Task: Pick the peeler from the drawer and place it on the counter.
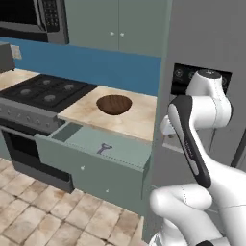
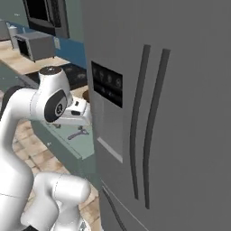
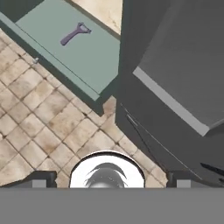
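The purple peeler [image 1: 103, 148] lies flat on the floor of the open grey-green drawer [image 1: 96, 168], its forked head toward the counter. It also shows in the hand view as the peeler [image 3: 74, 34] inside the drawer [image 3: 89, 59], and from the right as the peeler [image 2: 77, 133]. My gripper [image 3: 111, 180] hangs open and empty, fingertips [image 3: 41, 179] wide apart, well above the floor tiles. It sits to the right of the drawer, close to the fridge's corner. The beige counter [image 1: 139, 120] runs behind the drawer.
A wooden bowl [image 1: 114, 104] sits on the counter just behind the drawer. The tall grey fridge [image 2: 171, 113] stands hard against the arm's right side. The black stovetop [image 1: 45, 91] and oven door [image 1: 24, 149] are left of the drawer, below a microwave [image 1: 33, 19].
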Controlling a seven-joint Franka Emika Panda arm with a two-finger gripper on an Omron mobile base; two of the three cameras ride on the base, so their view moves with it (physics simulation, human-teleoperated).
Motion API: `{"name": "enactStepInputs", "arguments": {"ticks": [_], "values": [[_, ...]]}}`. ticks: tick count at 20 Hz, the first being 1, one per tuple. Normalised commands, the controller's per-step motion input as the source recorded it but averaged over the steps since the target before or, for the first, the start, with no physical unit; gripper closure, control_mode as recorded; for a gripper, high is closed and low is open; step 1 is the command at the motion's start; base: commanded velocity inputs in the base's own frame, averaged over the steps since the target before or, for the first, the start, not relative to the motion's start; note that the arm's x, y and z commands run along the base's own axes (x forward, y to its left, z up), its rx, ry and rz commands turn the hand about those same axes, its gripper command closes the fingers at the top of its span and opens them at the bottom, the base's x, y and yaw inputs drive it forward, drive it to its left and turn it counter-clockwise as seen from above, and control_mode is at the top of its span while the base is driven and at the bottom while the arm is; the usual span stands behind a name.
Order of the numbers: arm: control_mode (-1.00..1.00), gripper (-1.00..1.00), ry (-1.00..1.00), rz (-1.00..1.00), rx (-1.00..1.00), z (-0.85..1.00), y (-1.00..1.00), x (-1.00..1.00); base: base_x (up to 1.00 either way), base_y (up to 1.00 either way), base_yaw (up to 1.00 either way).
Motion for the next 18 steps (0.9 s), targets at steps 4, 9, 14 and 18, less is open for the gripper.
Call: {"name": "enactStepInputs", "arguments": {"ticks": [4, 9, 14, 18], "values": [[1.0, -1.0, 0.0, 0.0, 0.0, 0.0, 0.0, 0.0, -0.32, -0.32, 0.51], [1.0, -1.0, 0.0, 0.0, 0.0, 0.0, 0.0, 0.0, -0.1, -0.01, 0.54], [1.0, -1.0, 0.0, 0.0, 0.0, 0.0, 0.0, 0.0, -0.07, -0.01, 0.52], [-1.0, -1.0, 0.0, 0.26, 0.0, 0.0, -0.03, -0.05, -0.03, -0.02, 0.11]]}}
